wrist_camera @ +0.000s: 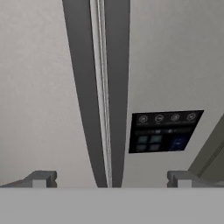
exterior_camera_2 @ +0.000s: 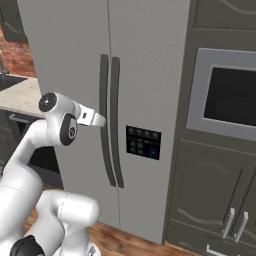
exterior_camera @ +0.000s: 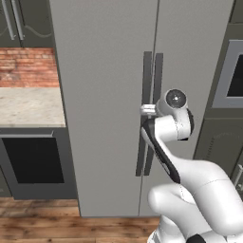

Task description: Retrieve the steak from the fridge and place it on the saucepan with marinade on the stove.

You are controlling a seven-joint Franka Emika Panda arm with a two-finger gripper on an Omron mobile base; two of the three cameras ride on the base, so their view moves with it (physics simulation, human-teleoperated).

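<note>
The grey two-door fridge (exterior_camera: pixel 104 95) (exterior_camera_2: pixel 65 50) (wrist_camera: pixel 43 87) stands closed, so the steak is hidden. The saucepan, the marinade and the stove are out of view. Two long dark vertical handles (exterior_camera: pixel 147 80) (exterior_camera_2: pixel 103 90) (wrist_camera: pixel 87 87) run beside the door seam. My gripper (exterior_camera: pixel 146 110) (exterior_camera_2: pixel 100 120) (wrist_camera: pixel 111 179) is open and points straight at the handles, close in front of them at mid-height. Its fingertips (wrist_camera: pixel 41 178) stand wide apart, one on each side of the handle pair, with nothing between them. A dark dispenser panel (exterior_camera_2: pixel 143 142) (wrist_camera: pixel 164 131) sits on the right door.
A beige counter (exterior_camera: pixel 28 107) with a brick wall (exterior_camera: pixel 28 66) behind it adjoins the fridge's left side, above a dark-fronted appliance (exterior_camera: pixel 33 159). A built-in oven window (exterior_camera_2: pixel 230 95) and dark cabinets (exterior_camera_2: pixel 210 200) stand to the right. The floor (exterior_camera: pixel 47 223) is wood.
</note>
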